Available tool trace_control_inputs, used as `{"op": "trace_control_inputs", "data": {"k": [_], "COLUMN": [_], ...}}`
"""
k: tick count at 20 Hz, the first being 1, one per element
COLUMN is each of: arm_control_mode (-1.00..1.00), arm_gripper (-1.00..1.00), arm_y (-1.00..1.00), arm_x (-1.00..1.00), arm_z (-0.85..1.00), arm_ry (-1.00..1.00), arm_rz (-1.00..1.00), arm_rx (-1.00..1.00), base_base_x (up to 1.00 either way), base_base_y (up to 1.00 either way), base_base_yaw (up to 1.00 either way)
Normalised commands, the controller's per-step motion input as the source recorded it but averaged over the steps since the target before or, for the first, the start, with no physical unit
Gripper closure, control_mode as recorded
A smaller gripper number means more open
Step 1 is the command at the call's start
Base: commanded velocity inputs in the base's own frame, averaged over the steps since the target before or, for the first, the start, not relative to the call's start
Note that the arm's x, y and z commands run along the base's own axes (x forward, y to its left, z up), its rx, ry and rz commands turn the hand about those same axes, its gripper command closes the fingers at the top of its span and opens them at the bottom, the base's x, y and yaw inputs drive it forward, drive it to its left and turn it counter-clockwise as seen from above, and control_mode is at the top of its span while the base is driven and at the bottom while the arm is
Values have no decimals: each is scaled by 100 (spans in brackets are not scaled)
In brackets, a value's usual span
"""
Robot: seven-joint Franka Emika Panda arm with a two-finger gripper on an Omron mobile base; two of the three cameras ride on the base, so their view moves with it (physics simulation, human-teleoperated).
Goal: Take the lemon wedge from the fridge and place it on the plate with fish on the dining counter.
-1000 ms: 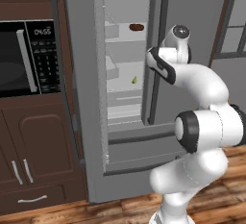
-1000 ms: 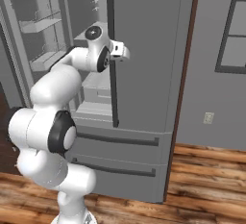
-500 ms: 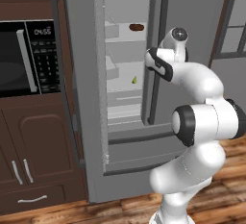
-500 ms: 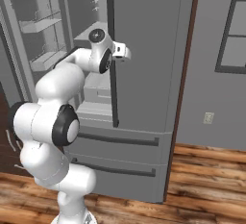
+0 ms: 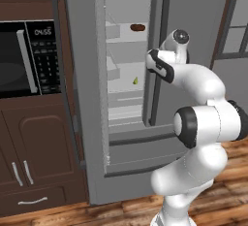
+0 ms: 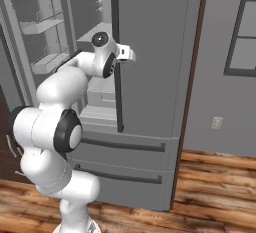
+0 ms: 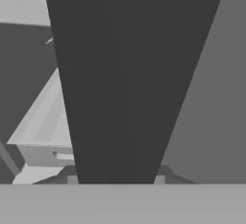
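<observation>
Now that the jaws have closed around the right door's handle (image 7: 129,83) (left door open), the lemon wedge (image 5: 135,80) waits on its shelf.

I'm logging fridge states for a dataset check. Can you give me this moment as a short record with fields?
fridge: grey French-door unit
left door: open
right door: closed
lemon wedge: on a middle shelf inside, untouched
brown lump: on a higher shelf
end effector: straddling the right door's dark handle; a firm grip cannot be confirmed
microwave: in the brown cabinetry left of the fridge
task stage: wedge not yet picked
</observation>
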Motion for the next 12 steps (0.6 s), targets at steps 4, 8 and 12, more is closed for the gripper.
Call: {"op": "trace_control_inputs", "data": {"k": [4, 8, 12], "arm_control_mode": [-100, -100, -100], "arm_gripper": [100, 100, 100], "arm_y": [0, 0, -10], "arm_x": [0, -5, -76], "arm_z": [0, 0, 0], "arm_ry": [0, 0, 0], "arm_rz": [0, 0, 0], "arm_rx": [0, 0, 0], "base_base_x": [0, 0, 0], "base_base_y": [0, 0, 0], "base_base_yaw": [0, 0, 0]}}
